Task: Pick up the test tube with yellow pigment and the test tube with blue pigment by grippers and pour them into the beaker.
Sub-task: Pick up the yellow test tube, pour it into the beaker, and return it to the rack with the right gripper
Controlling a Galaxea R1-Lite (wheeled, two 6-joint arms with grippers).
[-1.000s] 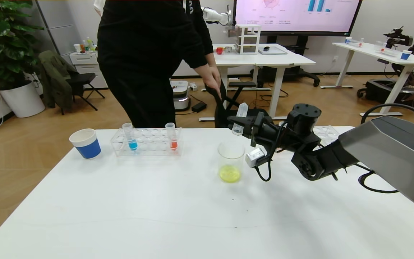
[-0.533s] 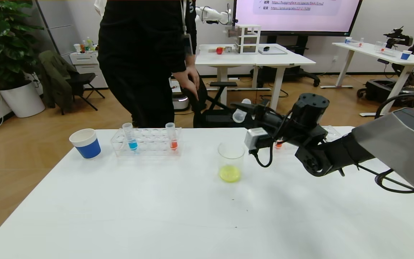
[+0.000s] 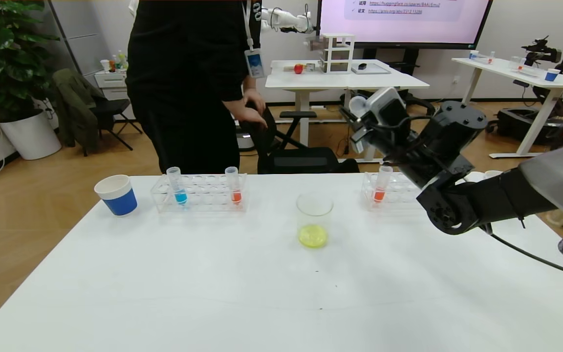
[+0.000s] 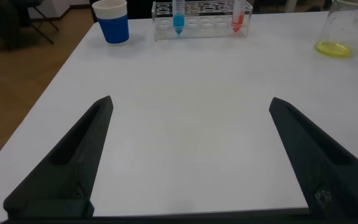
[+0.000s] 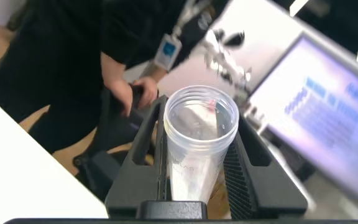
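Observation:
My right gripper [image 3: 359,113] is raised above and behind the table, right of the beaker, and is shut on the test tube with yellow pigment [image 3: 358,104]. In the right wrist view the tube [image 5: 197,146] sits between the fingers [image 5: 143,140], mouth toward the camera, and looks empty. The beaker [image 3: 314,211] stands mid-table with yellow liquid in its bottom. The test tube with blue pigment [image 3: 179,186] stands upright in the left rack [image 3: 203,201]. My left gripper [image 4: 191,102] is open and empty, low over the table's near side.
An orange tube [image 3: 234,186] stands in the left rack, and another [image 3: 380,185] in a right rack [image 3: 399,195]. A blue-and-white paper cup [image 3: 116,194] is at far left. A person in black [image 3: 188,83] stands behind the table.
My right gripper has lifted and swung back to the right, away from above the beaker, turning the tube from tipped down to mouth up. The right rack now shows.

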